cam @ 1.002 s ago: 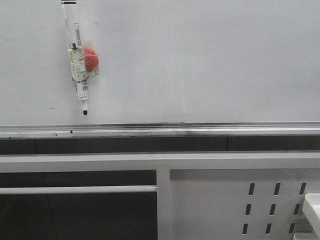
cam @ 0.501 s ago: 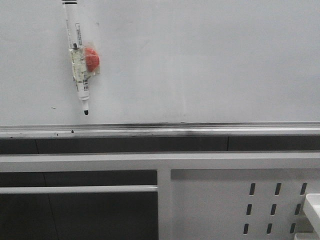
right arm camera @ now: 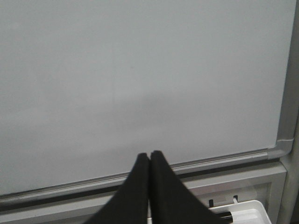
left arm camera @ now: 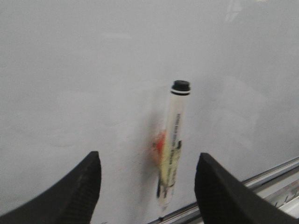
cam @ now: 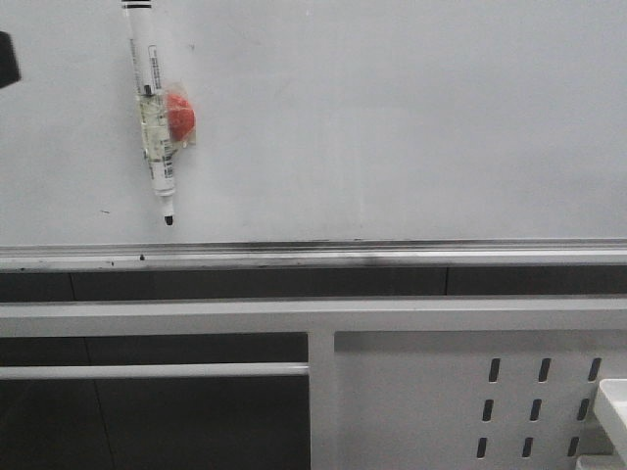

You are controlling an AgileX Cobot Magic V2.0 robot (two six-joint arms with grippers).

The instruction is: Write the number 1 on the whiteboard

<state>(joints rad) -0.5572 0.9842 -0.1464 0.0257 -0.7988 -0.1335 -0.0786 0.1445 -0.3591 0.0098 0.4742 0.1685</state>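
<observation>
Front view shows the whiteboard (cam: 411,127) filling the top half of the picture, with its silver rail (cam: 392,257) running along the bottom edge. A white marker pen (cam: 153,117) hangs on the board at the upper left, tip down, almost straight up and down. A red round magnet (cam: 179,117) sits right beside the pen's middle, held to it with clear tape. No number 1 is drawn on the board; only a few tiny dark specks show near the pen. Below the rail is a white metal panel with slotted holes (cam: 539,406). A small dark shape (cam: 8,59) peeks in at the far left edge; I cannot tell what it is.

From the left wrist, the left gripper (left arm camera: 147,186) is wide open and holds nothing. The marker pen (left arm camera: 174,144) shows between its two black fingers (left arm camera: 81,186), not touching them, flat against the board.

From the right wrist, the right gripper (right arm camera: 149,161) has its two fingers pressed tight together with nothing between them. It faces the bare board (right arm camera: 140,70) near the right corner. A white tray (right arm camera: 243,215) sits below.
</observation>
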